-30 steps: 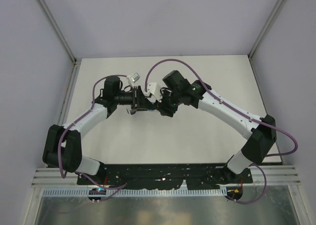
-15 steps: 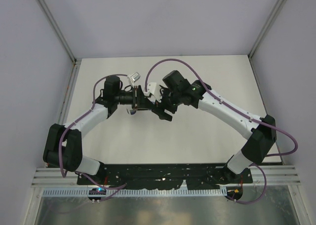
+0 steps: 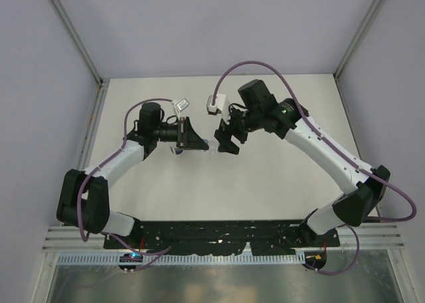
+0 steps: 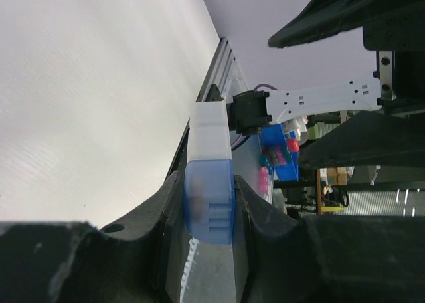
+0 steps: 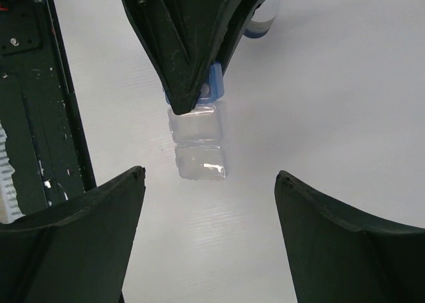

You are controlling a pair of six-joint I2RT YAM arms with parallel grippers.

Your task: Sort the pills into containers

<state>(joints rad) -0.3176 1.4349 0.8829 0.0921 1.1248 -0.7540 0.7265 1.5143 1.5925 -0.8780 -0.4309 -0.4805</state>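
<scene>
I am pinching the clear vial (image 5: pixel 197 143) by its blue cap (image 5: pixel 212 90) in my left gripper (image 4: pixel 208 180), its long axis pointing from upper centre down toward my spread right gripper (image 5: pixel 209 177).

Left fingers (image 3: pixel 188 134) and open right fingers (image 3: pixel 226 142), tips near, above white table (image 3: pixel 265 183)

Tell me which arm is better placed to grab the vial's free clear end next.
Right, probably. The right gripper is open and faces the clear end of the vial. The left gripper is shut on its blue end, so it can only hold.
</scene>
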